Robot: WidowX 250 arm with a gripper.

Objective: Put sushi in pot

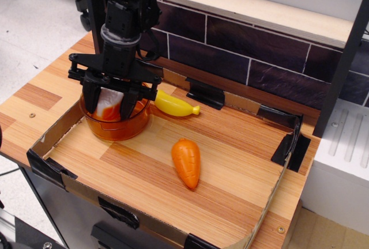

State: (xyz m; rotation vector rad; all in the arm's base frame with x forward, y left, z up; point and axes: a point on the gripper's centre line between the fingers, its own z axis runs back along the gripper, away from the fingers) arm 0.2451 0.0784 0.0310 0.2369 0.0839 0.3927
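The sushi (108, 104), white rice side up and orange side lower, sits between my fingers inside the rim of the pot (118, 127). The pot is a round translucent amber-orange one at the left of the tray. My gripper (110, 108) hangs at a slight tilt over the pot, its black fingertips (92, 104) dipping into it, and it is shut on the sushi. I cannot tell whether the sushi touches the pot's bottom.
A yellow toy banana (174, 104) lies just right of the pot, close to my right finger. An orange toy carrot (187, 162) lies mid-tray. The low cardboard tray wall (55, 131) with black tape corners rings the wooden board; a dark brick wall stands behind.
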